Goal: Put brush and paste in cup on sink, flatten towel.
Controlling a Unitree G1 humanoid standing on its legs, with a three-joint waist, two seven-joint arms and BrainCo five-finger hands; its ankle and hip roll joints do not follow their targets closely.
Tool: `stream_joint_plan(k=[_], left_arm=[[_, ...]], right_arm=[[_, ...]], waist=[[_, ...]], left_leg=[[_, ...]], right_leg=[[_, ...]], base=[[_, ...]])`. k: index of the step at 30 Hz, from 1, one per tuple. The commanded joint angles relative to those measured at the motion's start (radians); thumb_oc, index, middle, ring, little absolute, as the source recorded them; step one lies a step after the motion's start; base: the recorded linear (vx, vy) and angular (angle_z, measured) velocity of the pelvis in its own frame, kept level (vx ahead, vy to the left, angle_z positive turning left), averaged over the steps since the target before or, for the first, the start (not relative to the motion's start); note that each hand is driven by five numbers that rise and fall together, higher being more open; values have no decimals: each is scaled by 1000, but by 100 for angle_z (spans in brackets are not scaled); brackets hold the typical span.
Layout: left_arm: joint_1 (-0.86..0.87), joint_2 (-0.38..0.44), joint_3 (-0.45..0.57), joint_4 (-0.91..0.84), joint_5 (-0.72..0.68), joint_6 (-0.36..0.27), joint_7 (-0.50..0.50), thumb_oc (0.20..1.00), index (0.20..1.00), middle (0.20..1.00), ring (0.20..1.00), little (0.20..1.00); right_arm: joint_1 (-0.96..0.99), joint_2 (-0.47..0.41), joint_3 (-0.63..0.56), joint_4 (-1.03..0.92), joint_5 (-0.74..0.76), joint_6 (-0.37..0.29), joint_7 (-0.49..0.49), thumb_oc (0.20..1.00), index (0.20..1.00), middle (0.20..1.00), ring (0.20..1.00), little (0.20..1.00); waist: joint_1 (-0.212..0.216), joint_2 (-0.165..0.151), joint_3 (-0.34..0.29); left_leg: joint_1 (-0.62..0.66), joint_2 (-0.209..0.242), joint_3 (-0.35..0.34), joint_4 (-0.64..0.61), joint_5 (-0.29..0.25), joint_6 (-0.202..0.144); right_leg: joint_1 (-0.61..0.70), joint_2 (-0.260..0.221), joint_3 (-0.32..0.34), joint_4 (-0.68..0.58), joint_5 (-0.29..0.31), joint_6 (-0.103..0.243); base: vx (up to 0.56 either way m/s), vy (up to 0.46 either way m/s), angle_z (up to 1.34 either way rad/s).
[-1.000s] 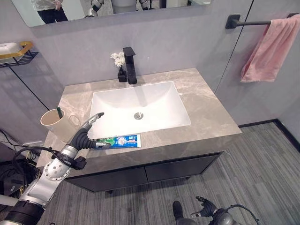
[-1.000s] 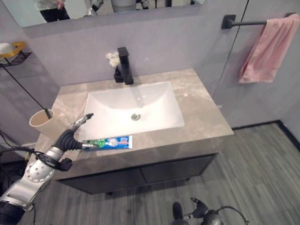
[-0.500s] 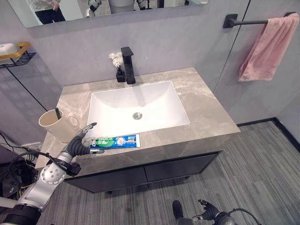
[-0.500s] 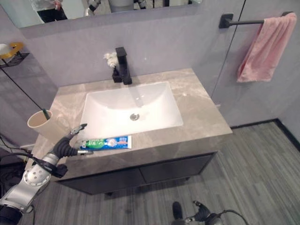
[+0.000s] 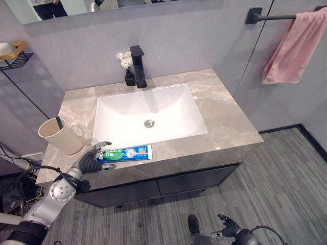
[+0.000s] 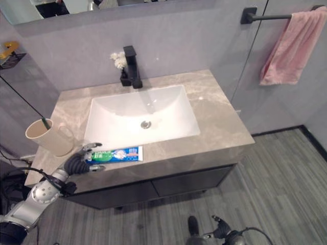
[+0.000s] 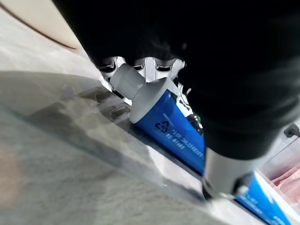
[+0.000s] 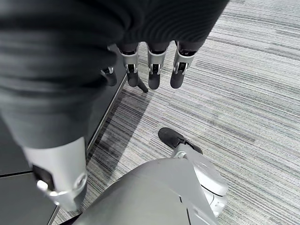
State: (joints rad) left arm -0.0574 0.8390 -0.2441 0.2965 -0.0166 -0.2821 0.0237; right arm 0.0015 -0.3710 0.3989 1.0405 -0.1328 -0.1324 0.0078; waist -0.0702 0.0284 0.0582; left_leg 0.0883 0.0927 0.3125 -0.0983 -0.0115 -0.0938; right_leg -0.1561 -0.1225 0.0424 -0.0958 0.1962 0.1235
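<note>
While the left hand [image 5: 93, 156] rests at the cap end of the toothpaste tube [image 5: 125, 152], fingers spread about it but not yet closed, the tube lies flat on the marble desk [image 5: 225, 122], long axis along the front edge before the basin. The cup [image 5: 59, 135], brush inside, stands just behind. The right hand [image 8: 150, 65] hangs relaxed over grey floor. The pink towel [image 5: 294, 48] hangs bunched on its wall rail.

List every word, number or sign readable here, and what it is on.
Paste: a recycling-arrows sign near the cap; small print under it, too blurred to read.
Paste, top face: large lettering, DARLIE, 好来; the rest too small to read.
Cup, towel: no text.
</note>
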Motion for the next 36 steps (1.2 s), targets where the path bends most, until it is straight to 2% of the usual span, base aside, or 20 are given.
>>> stream_joint_plan(k=[1, 6, 12, 15, 16, 22, 26, 31, 32, 34, 36], left_arm=[[-67, 35, -3, 15, 37, -23, 20, 413, 413, 413, 413, 413], [-77, 28, -22, 32, 73, -23, 25, 347, 347, 347, 347, 347], [-86, 33, -47, 42, 123, -28, 29, 319, 319, 319, 319, 319], [-88, 39, -65, 43, 152, -32, 28, 253, 253, 253, 253, 253], [-88, 40, -73, 41, 162, -34, 27, 200, 200, 200, 200, 200], [-98, 42, -103, 37, 207, -44, 37, 200, 200, 200, 200, 200], [-123, 23, -84, 37, 263, -38, 107, 200, 200, 200, 200, 200], [-140, 19, -65, 19, 271, -37, 139, 200, 200, 200, 200, 200], [-155, 3, -44, 3, 262, -33, 166, 200, 200, 200, 200, 200], [-174, -2, -12, -43, 268, -32, 196, 200, 200, 200, 200, 200], [-188, -15, 16, -77, 270, -32, 228, 200, 200, 200, 200, 200]], right_arm=[[-34, 1, 9, 0, 11, -16, -3, 1000, 1000, 1000, 1000, 1000], [-30, -3, 3, -15, 11, -18, -9, 1000, 1000, 1000, 1000, 1000], [-28, -5, 0, -19, 13, -19, -12, 1000, 1000, 1000, 1000, 1000], [-28, -8, -3, -20, 16, -20, -15, 1000, 1000, 1000, 1000, 1000], [-26, -8, -4, -20, 17, -21, -16, 1000, 1000, 1000, 1000, 1000], [-29, -2, -16, 14, 38, -24, -25, 1000, 1000, 1000, 1000, 1000], [-34, 27, -69, 149, 112, -13, -45, 1000, 1000, 1000, 1000, 1000], [-34, 43, -118, 235, 172, -2, -45, 1000, 1000, 1000, 1000, 1000], [-27, 50, -192, 308, 258, 7, -47, 1000, 1000, 1000, 1000, 1000], [-12, 50, -262, 372, 341, 23, -36, 1000, 1000, 1000, 1000, 1000], [0, 43, -296, 403, 367, 32, -33, 1000, 1000, 1000, 1000, 1000]], waist=[[-23, -53, -8], [-27, -57, -8], [-28, -59, -7], [-30, -61, -9], [-30, -62, -9], [-28, -61, -14], [-23, -59, -29], [-20, -58, -36], [-22, -59, -45], [-23, -63, -54], [-27, -67, -59]], left_leg=[[-24, -9, -65, 11, 14, 13], [-25, -9, -63, 11, 12, 14], [-23, -9, -63, 11, 10, 15], [-21, -8, -62, 11, 9, 15], [-20, -7, -61, 11, 9, 15], [-14, -4, -62, 11, 6, 14], [-3, 1, -71, 11, 4, 13], [1, 2, -78, 11, 3, 12], [5, 2, -80, 11, 1, 12], [8, 4, -84, 11, -2, 11], [9, 5, -85, 11, -4, 10]], right_leg=[[22, -103, 39, 8, 22, 122], [22, -103, 38, 8, 23, 122], [23, -104, 39, 8, 24, 122], [24, -103, 41, 8, 22, 121], [24, -102, 41, 8, 22, 121], [32, -101, 38, 8, 17, 119], [49, -99, 31, 8, 9, 114], [60, -99, 25, 8, 5, 113], [67, -99, 18, 8, 2, 112], [71, -98, 12, 8, -1, 112], [74, -98, 9, 8, -3, 111]], base=[[0, 0, 0], [0, 0, 0], [0, 0, 0], [0, 0, 0], [0, 0, 0], [0, 0, 0], [0, 0, 0], [2, 0, 1], [15, 0, 8], [17, -5, 16], [16, -4, 9]])
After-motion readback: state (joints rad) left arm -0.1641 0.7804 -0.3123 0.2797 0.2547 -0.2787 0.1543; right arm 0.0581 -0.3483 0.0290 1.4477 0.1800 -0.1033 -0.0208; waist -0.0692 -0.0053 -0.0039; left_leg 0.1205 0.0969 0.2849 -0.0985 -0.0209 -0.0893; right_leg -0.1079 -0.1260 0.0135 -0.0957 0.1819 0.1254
